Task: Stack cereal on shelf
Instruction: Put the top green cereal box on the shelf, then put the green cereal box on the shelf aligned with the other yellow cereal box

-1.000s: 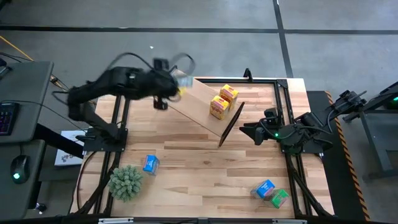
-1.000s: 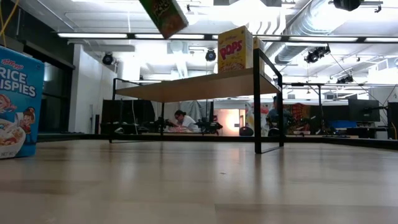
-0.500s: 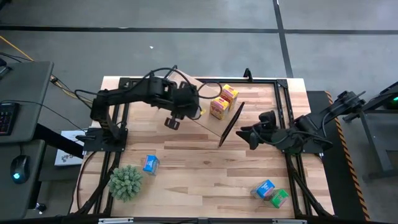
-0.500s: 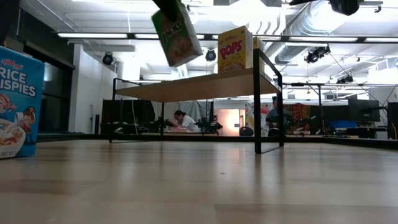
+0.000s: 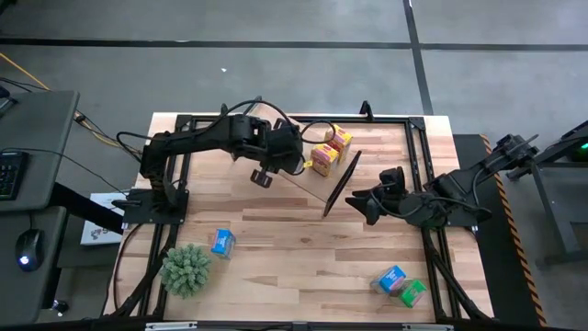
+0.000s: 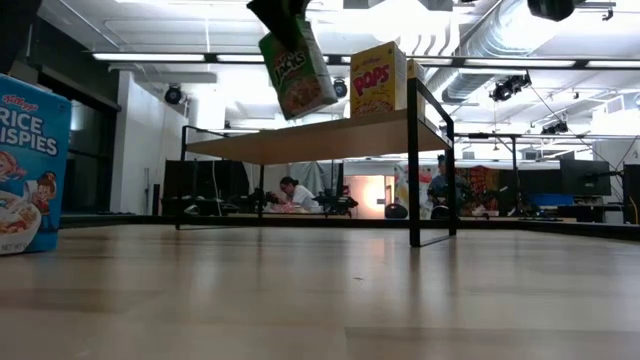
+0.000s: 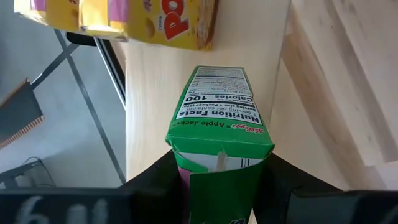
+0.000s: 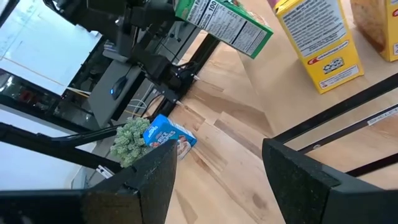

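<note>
My left gripper [image 7: 217, 186] is shut on a green cereal box [image 7: 217, 121], which hangs tilted just above the light-wood plank of the shelf [image 6: 300, 138], seen from above as the shelf [image 5: 308, 179]. Two yellow cereal boxes [image 5: 323, 158] [image 5: 338, 138] stand on the plank just beyond it; one shows as the yellow Pops box [image 6: 377, 78]. My right gripper [image 5: 363, 204] waits open near the shelf's black end frame, nothing between its fingers [image 8: 149, 180]. My left gripper pinches the green box between its two fingers at the flap end nearest the wrist [image 7: 186, 177], one finger on each broad face. The fingers slant down from the table's left. The box hangs below them, tilted, its lower edge [image 6: 305, 112] clear of the plank.
A blue box [image 5: 221, 242] and a fuzzy green plant ball [image 5: 186, 268] sit at the near left. A blue and a green box [image 5: 400, 283] lie at the near right. A large Rice Krispies box [image 6: 30, 165] fills the low view's left edge.
My left gripper has carried the green box down and toward the table's right and near side, from over the shelf's left part to over the plank beside the yellow boxes, tipping and rolling the box on the way. My right gripper has crept slightly toward the table's left.
</note>
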